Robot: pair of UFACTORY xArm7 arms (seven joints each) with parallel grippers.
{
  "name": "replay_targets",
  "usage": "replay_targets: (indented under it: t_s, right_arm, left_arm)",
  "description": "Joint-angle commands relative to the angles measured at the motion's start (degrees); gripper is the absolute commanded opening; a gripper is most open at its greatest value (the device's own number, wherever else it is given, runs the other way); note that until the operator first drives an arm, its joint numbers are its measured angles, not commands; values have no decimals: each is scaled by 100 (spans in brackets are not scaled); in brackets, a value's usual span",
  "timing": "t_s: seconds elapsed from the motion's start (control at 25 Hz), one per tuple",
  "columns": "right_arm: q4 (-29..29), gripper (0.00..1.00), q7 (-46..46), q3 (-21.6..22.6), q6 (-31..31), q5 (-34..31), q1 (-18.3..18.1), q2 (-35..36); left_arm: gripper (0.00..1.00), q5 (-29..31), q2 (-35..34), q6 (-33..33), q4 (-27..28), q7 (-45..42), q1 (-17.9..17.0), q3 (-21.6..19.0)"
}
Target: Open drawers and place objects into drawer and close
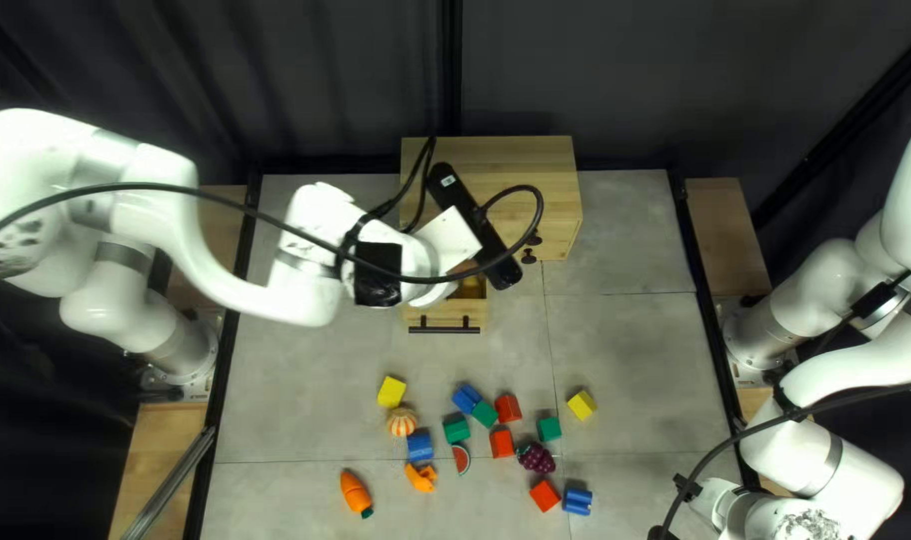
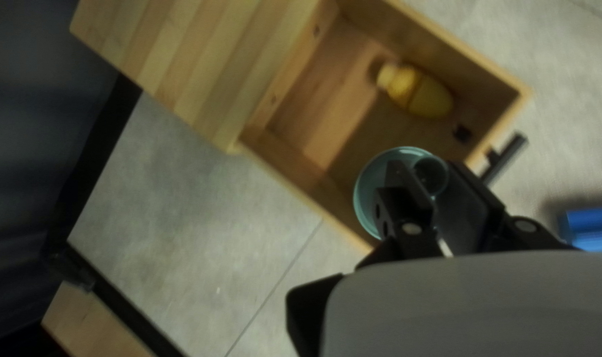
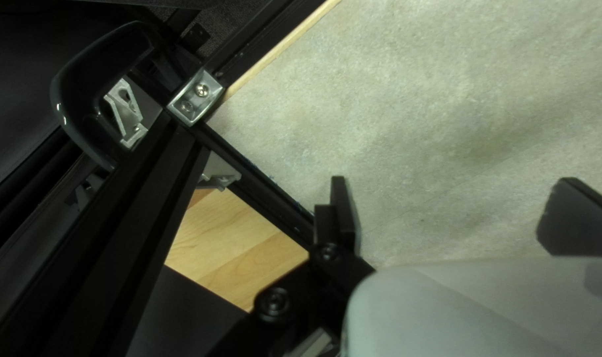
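Gray tabletop [image 1: 626, 360] fronts a dark curtain [image 1: 316, 80] as the left gripper [image 1: 450, 240] pinches a round teal object [image 2: 368, 188] over the open drawer [image 2: 317, 122], a yellow toy [image 2: 420, 92] inside; the right gripper [image 3: 446, 195] stands spread wide.

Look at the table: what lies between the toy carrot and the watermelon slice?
In the top left view, a small orange toy lies between the carrot and the watermelon slice.
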Motion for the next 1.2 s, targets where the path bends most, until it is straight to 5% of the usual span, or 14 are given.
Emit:
replay_targets:
  t_s: [0.04,0.2,0.28,0.6,0.84,1.2]
  right_arm:
    - [0,100,0,0,0,0,0,0]
    - [0,100,0,0,0,0,0,0]
    - [0,100,0,0,0,0,0,0]
    - [0,100,0,0,0,0,0,0]
    - [0,100,0,0,0,0,0,0]
    - [0,100,0,0,0,0,0,0]
  left_arm:
    - [100,143,-550,29,-613,26,-245,-251]
    - [100,26,-997,101,-1117,724,-678,-521]
    - [100,-200,-1203,261,-1439,1445,-1201,-831]
    - [100,-701,-785,144,-1645,3229,-2128,-1318]
    - [100,-989,-188,-361,-1449,4918,-2197,-1188]
    - [100,-1952,480,-1195,-1078,7261,-1780,-717]
